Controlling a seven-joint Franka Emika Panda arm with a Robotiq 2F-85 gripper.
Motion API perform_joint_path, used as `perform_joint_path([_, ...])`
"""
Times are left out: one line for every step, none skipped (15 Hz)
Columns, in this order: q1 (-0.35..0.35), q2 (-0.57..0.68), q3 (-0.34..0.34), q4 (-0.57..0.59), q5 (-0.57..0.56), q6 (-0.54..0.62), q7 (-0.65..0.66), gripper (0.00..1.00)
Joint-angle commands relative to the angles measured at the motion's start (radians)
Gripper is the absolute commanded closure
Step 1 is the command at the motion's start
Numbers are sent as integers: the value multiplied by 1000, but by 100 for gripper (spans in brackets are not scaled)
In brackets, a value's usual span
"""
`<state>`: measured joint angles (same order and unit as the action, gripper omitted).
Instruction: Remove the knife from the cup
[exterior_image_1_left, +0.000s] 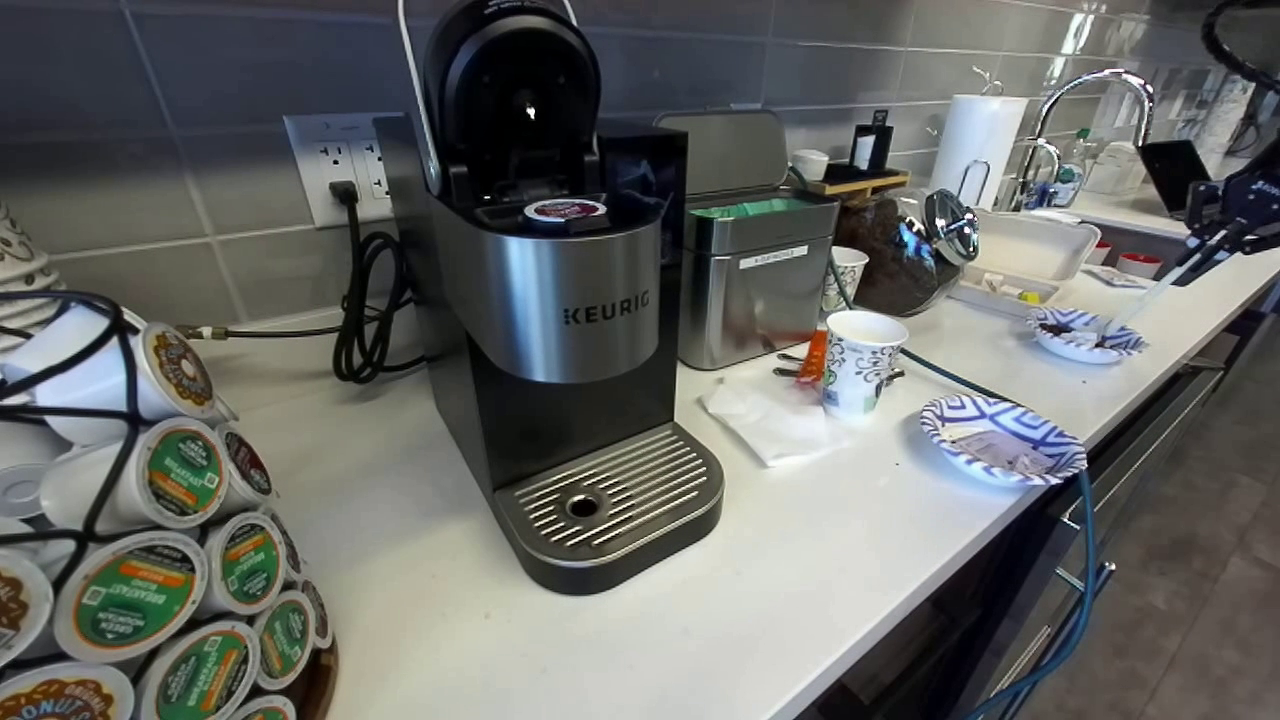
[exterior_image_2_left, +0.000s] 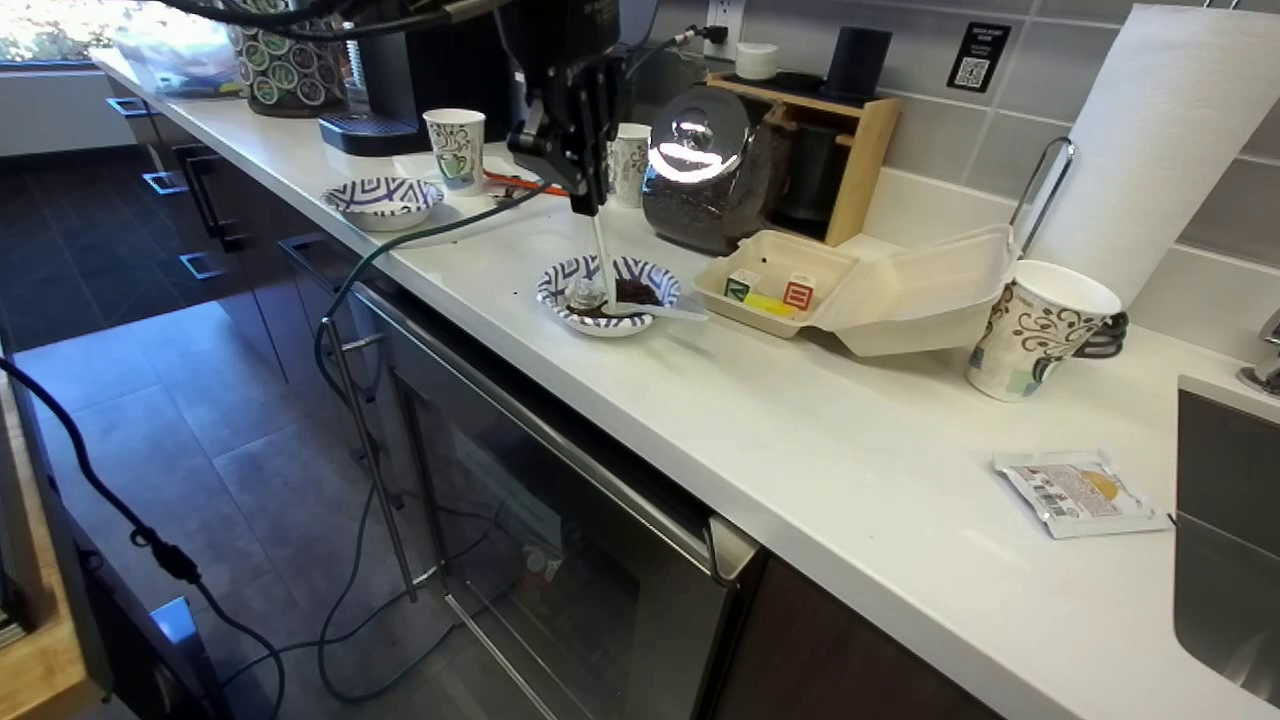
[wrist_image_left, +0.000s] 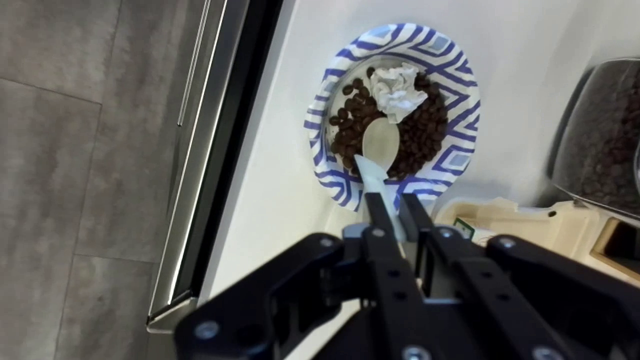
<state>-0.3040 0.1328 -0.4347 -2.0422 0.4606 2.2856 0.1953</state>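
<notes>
Robotiq gripper (wrist_image_left: 392, 201) clamped on a white knife (wrist_image_left: 372, 172), whose blade points down at a tilt and shows in all three views. In the wrist view, upper middle, the knife's tip overlaps a white spoon (wrist_image_left: 381, 142) lying among coffee beans (wrist_image_left: 429, 122) and crumpled paper (wrist_image_left: 396, 92) in a blue-patterned bowl (wrist_image_left: 462, 130); whether knife and spoon touch cannot be told. Three scroll-printed paper cups (exterior_image_2_left: 1045, 335) stand upright in an exterior view, at upper left, upper center and right; which one the task names cannot be told.

Lettering: the coffee machine (exterior_image_1_left: 575, 300), left of center in an exterior view, reads KEURIG. Coffee pods (exterior_image_1_left: 135, 592) at lower left carry GREEN MOUNTAIN, BREAKFAST BLEND and DONUT. The steel bin (exterior_image_1_left: 765, 290) beside the machine bears a white label (exterior_image_1_left: 775, 257), too small to read. In an exterior view a black wall sign (exterior_image_2_left: 985, 42), upper right, shows a QR code (exterior_image_2_left: 972, 72) beneath blurred text; print on the packet (exterior_image_2_left: 1083, 493), lower right, is illegible.
</notes>
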Motion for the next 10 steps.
perform_joint_path([-48,67,29,106,-10,-150,100,97])
perform_joint_path([-56,76,34,127,-2,-198,117,97])
perform_joint_path([-64,85,39,148,8,-245,131,97])
perform_joint_path([-72,93,44,167,25,-290,142,97])
perform_joint_path([-78,101,47,186,38,-330,157,97])
perform_joint_path([-84,109,50,202,52,-357,165,97])
perform_joint_path([-89,114,53,216,61,-381,179,97])
perform_joint_path([-94,119,57,223,76,-390,183,97])
perform_joint_path([-96,123,59,232,86,-388,191,64])
perform_joint_path([-98,127,61,237,99,-375,195,63])
